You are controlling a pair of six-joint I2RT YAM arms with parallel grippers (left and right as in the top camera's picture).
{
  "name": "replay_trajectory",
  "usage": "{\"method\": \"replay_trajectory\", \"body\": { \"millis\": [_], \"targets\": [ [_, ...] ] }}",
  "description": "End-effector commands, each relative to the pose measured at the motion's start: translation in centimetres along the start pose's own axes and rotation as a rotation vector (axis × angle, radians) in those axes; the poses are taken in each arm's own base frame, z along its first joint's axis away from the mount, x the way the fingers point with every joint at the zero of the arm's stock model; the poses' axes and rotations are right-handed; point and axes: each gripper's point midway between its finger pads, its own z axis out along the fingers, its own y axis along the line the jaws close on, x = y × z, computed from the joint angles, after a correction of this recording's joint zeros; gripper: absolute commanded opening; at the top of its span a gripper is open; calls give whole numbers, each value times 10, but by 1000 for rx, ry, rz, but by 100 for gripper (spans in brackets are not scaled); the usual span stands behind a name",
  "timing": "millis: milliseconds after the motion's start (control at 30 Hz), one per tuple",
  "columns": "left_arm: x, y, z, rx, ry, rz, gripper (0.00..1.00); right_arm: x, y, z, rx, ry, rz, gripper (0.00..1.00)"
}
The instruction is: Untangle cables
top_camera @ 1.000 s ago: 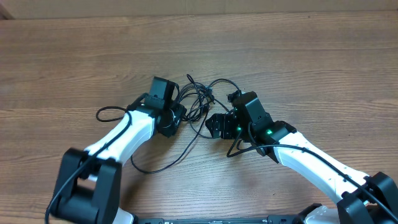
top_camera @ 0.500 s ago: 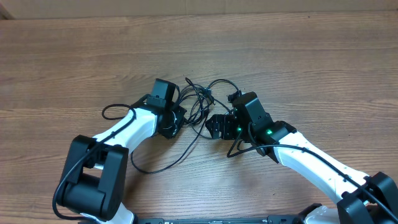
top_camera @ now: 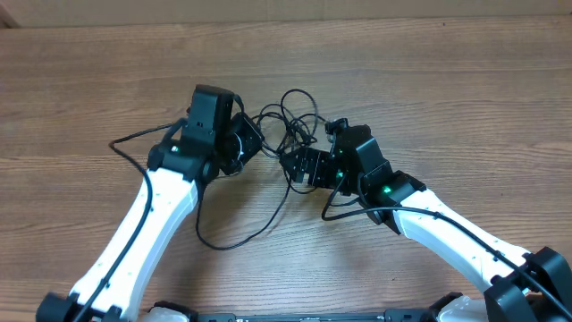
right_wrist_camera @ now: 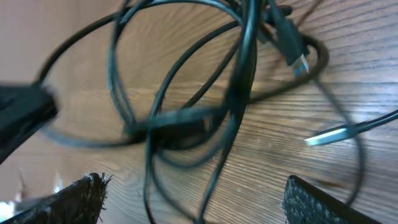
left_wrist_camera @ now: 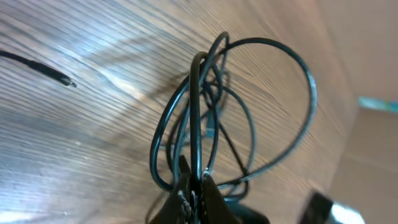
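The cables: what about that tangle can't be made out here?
1. Cable count: overhead, the cables are too thin and overlapped to count.
2. Crossings: the right wrist view is blurred.
3. Strands pinched: the left wrist view's bottom edge cuts off the left gripper.
4. Tangle's lower part: overhead, the right gripper covers it.
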Motion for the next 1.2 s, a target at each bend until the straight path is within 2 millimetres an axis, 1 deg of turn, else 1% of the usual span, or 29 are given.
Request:
{"method": "replay_trajectory", "body": {
  "millis": [0,100,200,267,433,500,567,667,767,833,867,900,967,1033,1100,1167],
  "targets": [
    [11,-23,-19,80,10,85,4,-15,-4,0,46,-80,98,90],
    [20,-41,-37,166,31,119,4,-27,-13,-2,92,-149,138,90],
    [23,-60,-59,263,20,158,4,-31,-24,-3,144,-186,157,89],
    [20,-70,-75,318,-13,176,4,-28,-39,-2,206,-187,165,89],
    [10,-95,-123,480,-98,217,4,-7,-78,0,368,-129,184,90],
    [5,-97,-136,507,-133,222,4,-2,-91,-3,422,-108,196,92],
    [-2,-94,-144,508,-174,257,4,-2,-100,-7,447,-100,209,93],
    [-12,-89,-147,490,-218,311,4,-10,-110,-15,465,-96,182,93],
    [-23,-84,-149,477,-253,317,4,-20,-112,-26,441,-89,141,93],
    [-30,-87,-155,506,-272,322,4,-29,-105,-36,392,-88,109,94],
    [-32,-90,-158,523,-274,328,4,-32,-98,-40,355,-83,79,94],
    [-33,-93,-162,546,-277,337,4,-36,-88,-45,305,-78,35,98],
    [-32,-99,-166,581,-276,356,4,-43,-57,-55,177,-82,-106,99],
    [-30,-104,-169,606,-272,371,4,-48,-17,-63,23,-104,-279,100],
    [-28,-107,-171,625,-265,382,4,-47,9,-65,-69,-121,-396,100],
    [-25,-110,-173,645,-249,390,4,-46,22,-60,-98,-137,-463,100]
  ]
}}
